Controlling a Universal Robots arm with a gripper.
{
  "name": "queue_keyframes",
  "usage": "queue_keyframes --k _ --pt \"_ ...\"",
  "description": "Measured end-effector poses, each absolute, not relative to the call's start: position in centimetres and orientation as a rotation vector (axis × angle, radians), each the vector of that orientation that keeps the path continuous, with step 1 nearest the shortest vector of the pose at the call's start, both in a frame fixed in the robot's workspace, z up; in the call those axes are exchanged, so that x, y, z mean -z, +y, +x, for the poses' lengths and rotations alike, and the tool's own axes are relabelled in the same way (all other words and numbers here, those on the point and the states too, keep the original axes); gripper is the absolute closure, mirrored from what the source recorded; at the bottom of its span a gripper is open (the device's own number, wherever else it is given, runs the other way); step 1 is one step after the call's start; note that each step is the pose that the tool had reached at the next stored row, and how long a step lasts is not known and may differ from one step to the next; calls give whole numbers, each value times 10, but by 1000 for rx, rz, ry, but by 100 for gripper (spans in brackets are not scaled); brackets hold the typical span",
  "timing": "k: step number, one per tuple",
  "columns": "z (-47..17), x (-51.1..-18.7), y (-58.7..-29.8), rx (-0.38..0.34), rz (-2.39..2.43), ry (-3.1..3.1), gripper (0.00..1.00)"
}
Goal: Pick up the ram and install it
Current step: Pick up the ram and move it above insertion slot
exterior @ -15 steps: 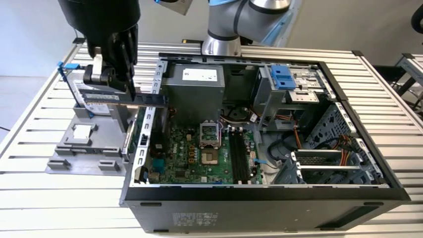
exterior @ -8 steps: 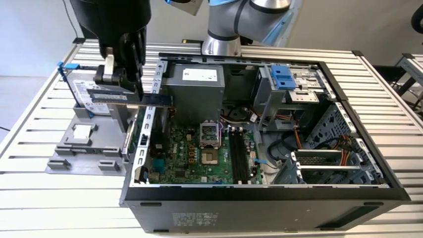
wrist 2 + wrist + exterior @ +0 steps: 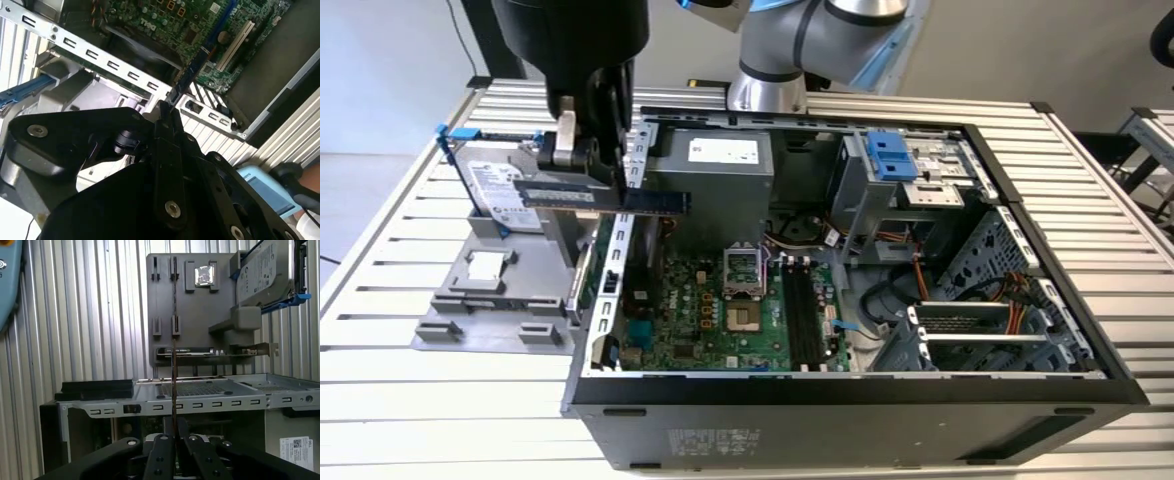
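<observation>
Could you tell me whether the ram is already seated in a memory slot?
No; in the exterior view the gripper holds the ram above the case's edge, apart from the memory slots.

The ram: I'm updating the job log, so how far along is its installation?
Picked up: the gripper is shut on the ram, clear of the grey holder. In hand: it hangs over the case's side wall. Left: seating it; the memory slots look empty.

Slatted table [image 3: 400, 400], open computer case [image 3: 854, 430]; grey tray [image 3: 487, 320]
</observation>
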State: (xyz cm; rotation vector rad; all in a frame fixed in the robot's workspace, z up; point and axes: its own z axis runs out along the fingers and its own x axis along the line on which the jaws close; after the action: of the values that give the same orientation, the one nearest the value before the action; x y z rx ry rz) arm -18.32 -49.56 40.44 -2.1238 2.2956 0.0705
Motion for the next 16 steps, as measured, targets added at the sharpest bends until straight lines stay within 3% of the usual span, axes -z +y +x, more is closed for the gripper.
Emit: queue_keyframes --k 16 --pt "-160 -404 -496 -70 -2124 2296 100"
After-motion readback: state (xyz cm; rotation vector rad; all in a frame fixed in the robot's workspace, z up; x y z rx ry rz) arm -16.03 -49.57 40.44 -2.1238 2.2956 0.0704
